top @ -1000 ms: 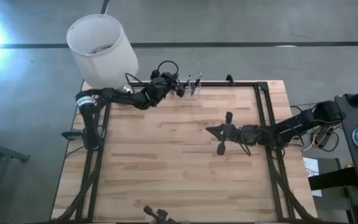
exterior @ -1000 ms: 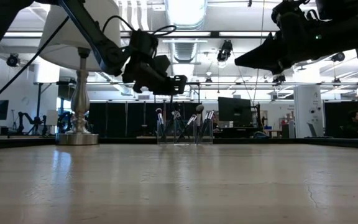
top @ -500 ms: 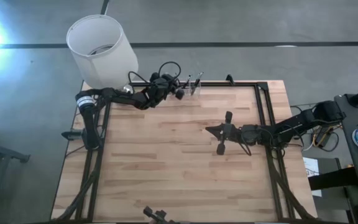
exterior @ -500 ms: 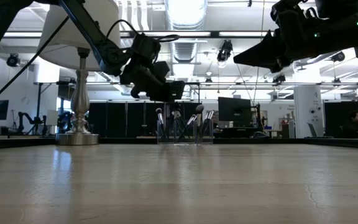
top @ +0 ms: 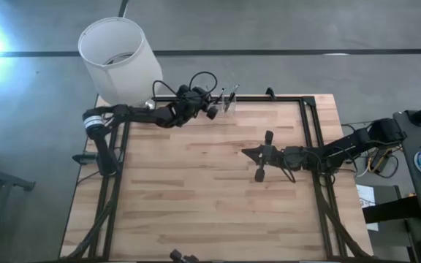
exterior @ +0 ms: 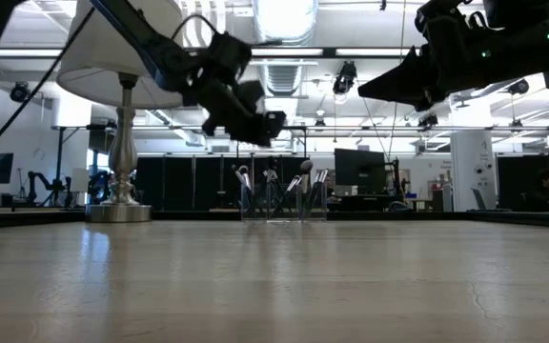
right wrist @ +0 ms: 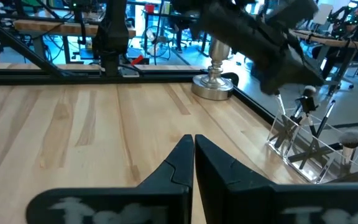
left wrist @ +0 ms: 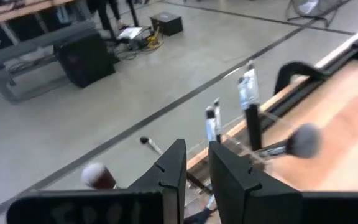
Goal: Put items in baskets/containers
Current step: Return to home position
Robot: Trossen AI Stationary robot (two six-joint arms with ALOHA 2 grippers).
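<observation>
As counted in the high view, the counter (top: 196, 204) carries one holder (top: 227, 102) at its edge and one lamp (top: 119, 55) near the holder, with two grippers over it.

Left gripper (top: 212, 109): hangs just beside the holder, on the lamp side. Its fingers are a narrow gap apart and hold nothing.

Right gripper (top: 245, 153): well apart from the holder, over mid-counter. Its fingers are together and empty.

Brushes (left wrist: 247, 93): they stand and lean in the holder. The left wrist view shows at least six heads and the low view only four, while the high view resolves just a few handles.

The right wrist view shows the holder's clear compartment walls; their number cannot be told. It also shows the lamp's metal base beyond the holder.
</observation>
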